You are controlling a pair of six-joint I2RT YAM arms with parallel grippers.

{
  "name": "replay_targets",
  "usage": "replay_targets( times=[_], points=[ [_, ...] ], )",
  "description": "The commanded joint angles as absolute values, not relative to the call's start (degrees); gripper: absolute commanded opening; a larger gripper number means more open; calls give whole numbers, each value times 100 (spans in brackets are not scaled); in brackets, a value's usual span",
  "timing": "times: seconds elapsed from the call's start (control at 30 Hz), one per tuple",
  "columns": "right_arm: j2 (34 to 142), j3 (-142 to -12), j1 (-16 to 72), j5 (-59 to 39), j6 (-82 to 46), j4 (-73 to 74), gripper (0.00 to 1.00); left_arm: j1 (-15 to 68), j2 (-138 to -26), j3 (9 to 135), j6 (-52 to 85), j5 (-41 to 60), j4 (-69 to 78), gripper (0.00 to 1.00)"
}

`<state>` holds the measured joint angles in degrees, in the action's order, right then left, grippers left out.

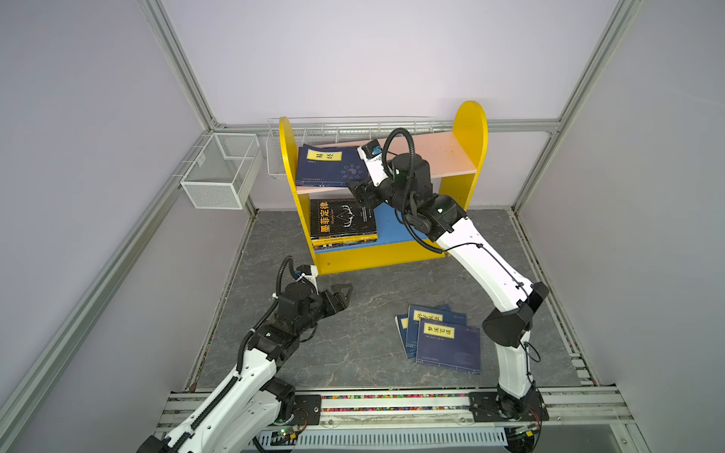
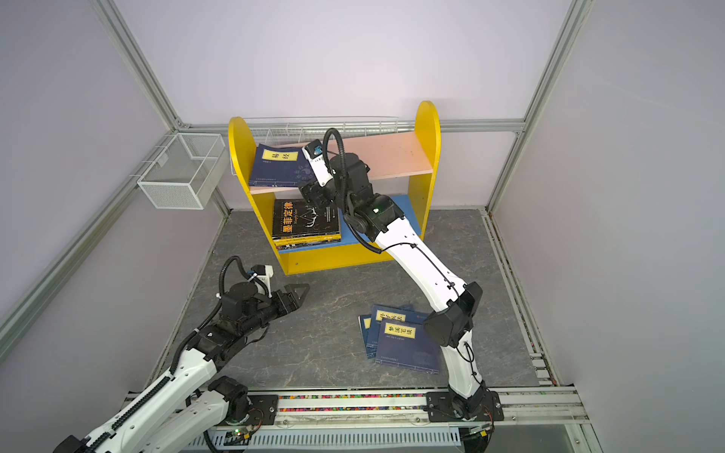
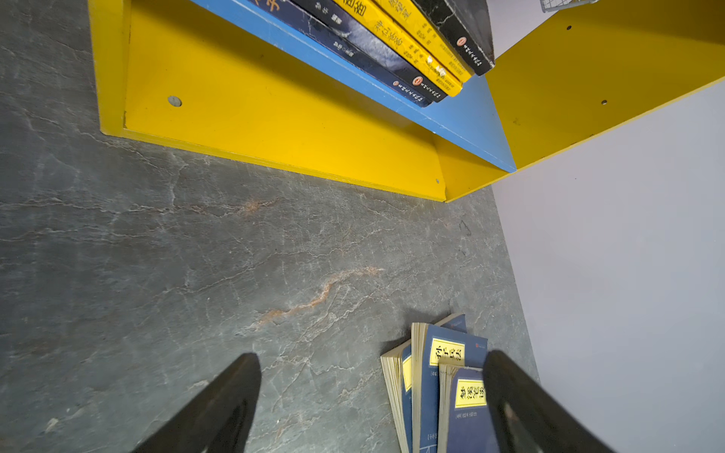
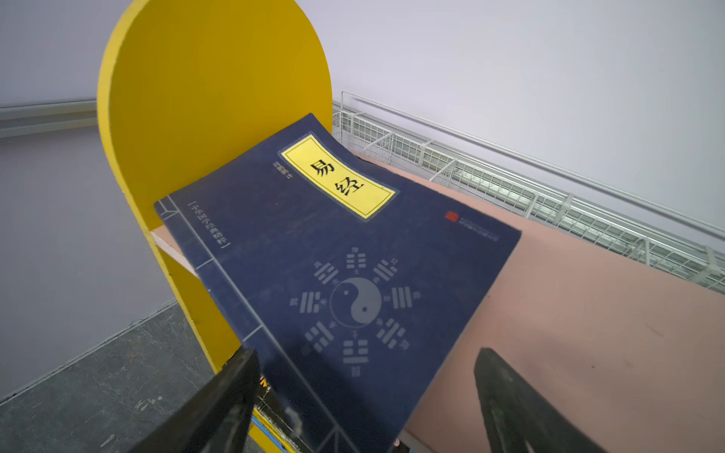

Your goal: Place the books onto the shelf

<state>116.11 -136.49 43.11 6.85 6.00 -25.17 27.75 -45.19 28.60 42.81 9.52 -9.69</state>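
The shelf [image 1: 469,129] [image 2: 427,129] stands at the back of the table, yellow-sided, with a pink upper board and a blue lower board. One navy book [image 1: 327,166] [image 2: 274,166] [image 4: 353,274] lies at the left of the pink board and overhangs its front edge. My right gripper [image 1: 359,196] [image 2: 310,194] [image 4: 365,353] hangs open just above that book's near corner, holding nothing. A stack of books [image 1: 341,219] [image 2: 304,219] [image 3: 392,43], black cover on top, rests on the blue board. Three navy books [image 1: 443,341] [image 2: 404,345] [image 3: 435,384] lie fanned on the table. My left gripper [image 1: 341,294] [image 2: 296,294] [image 3: 372,359] hovers open and empty to their left.
A white wire mesh basket [image 1: 219,172] [image 2: 180,172] hangs on the left wall. A long wire rack [image 1: 353,125] [image 4: 549,204] runs behind the shelf. Aluminium frame posts stand at the back corners. The arms' mounting rail [image 1: 392,404] crosses the front edge.
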Motion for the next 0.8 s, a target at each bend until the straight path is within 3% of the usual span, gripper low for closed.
replay_targets(
  times=[0.0, 0.43, 0.77],
  points=[
    [11484, -13631, 4081, 165, 541, -2464, 88, 2752, -4545, 2953, 4176, 1005, -905, 89],
    [11247, -13070, 3893, -1169, 1210, -2625, 89, 2751, -4546, 2931, 4100, 1032, -978, 89],
    [11026, -12762, 3894, -1316, 1214, -2382, 89, 2753, -4662, 2958, 4078, 1094, -920, 89]
  ],
)
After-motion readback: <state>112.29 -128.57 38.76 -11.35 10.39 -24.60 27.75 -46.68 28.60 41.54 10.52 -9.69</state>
